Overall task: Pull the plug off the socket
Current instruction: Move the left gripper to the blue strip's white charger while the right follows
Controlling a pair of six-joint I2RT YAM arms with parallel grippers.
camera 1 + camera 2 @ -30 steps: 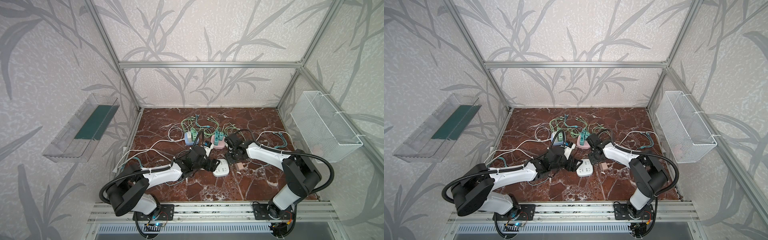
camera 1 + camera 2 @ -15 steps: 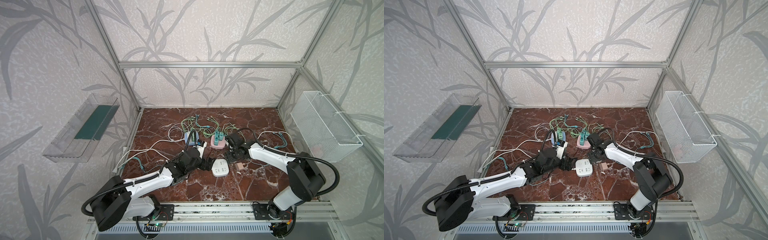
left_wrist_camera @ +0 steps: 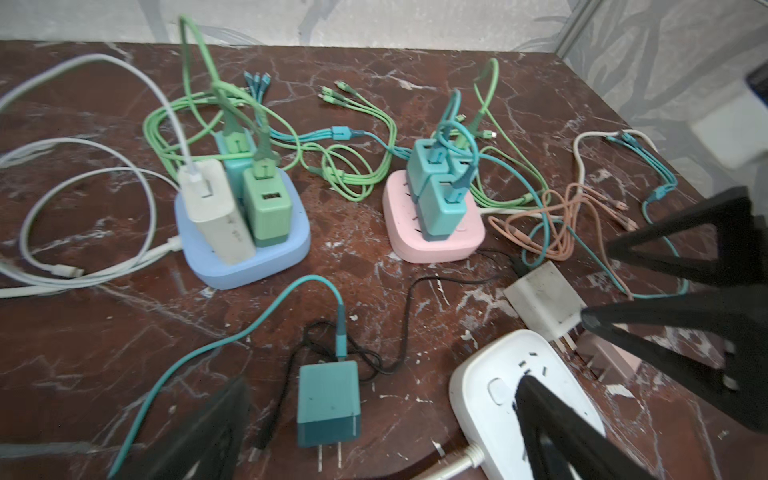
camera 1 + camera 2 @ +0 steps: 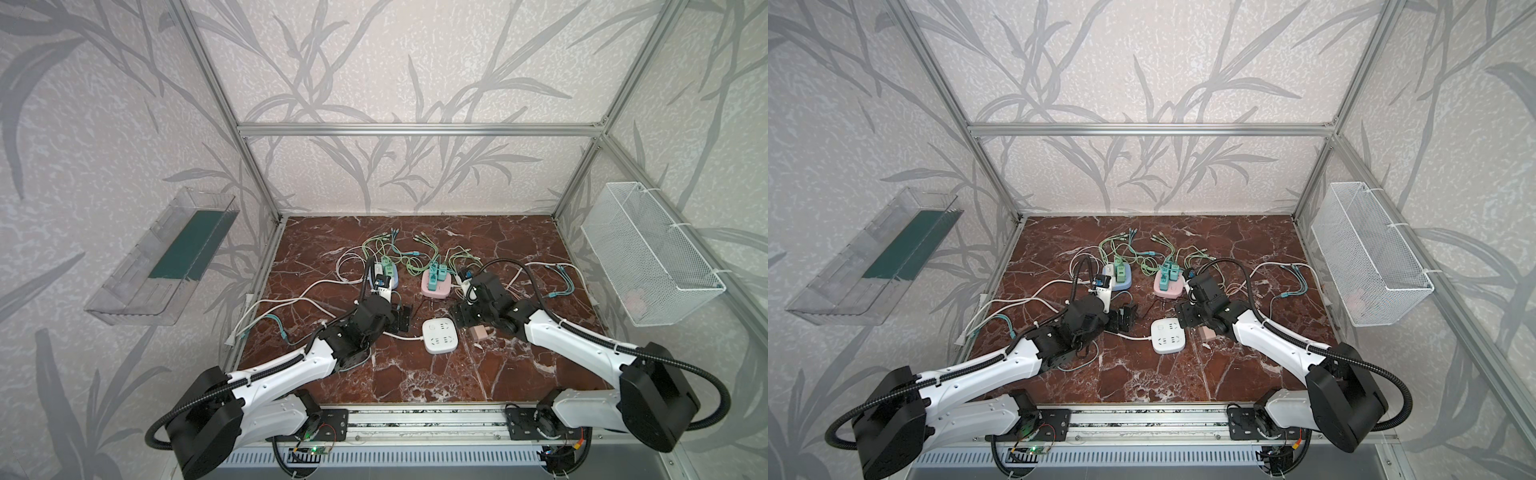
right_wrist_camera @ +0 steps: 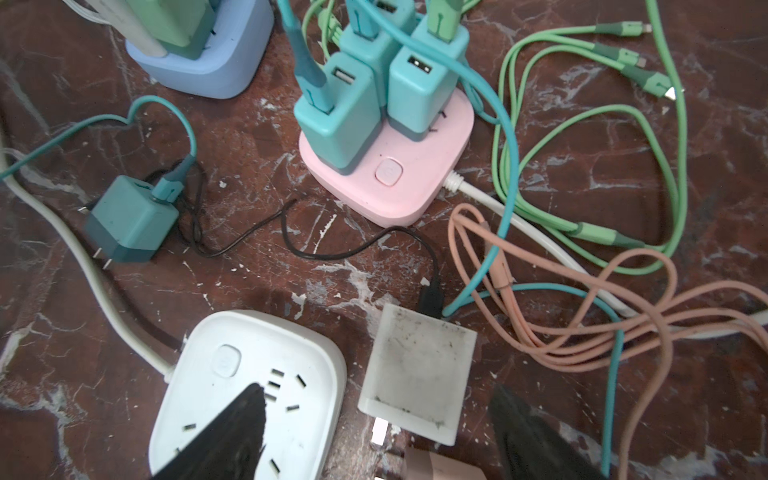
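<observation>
White socket [image 5: 299, 357] sits bare; the teal plug [image 3: 328, 399] and white plug [image 5: 415, 374] lie loose beside it. My left gripper [image 3: 378, 386] and right gripper [image 5: 378, 390] gape wide, empty. Moving low, I could snag the peach cable [image 5: 540, 340] and drag a plug.

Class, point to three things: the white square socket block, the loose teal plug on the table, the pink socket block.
White square plastic socket block [image 5: 307, 415]: right wrist view, top face.
Loose teal cube plug [image 3: 328, 399]: left wrist view, body.
Pink square socket block [image 3: 436, 245]: left wrist view, front wall.
</observation>
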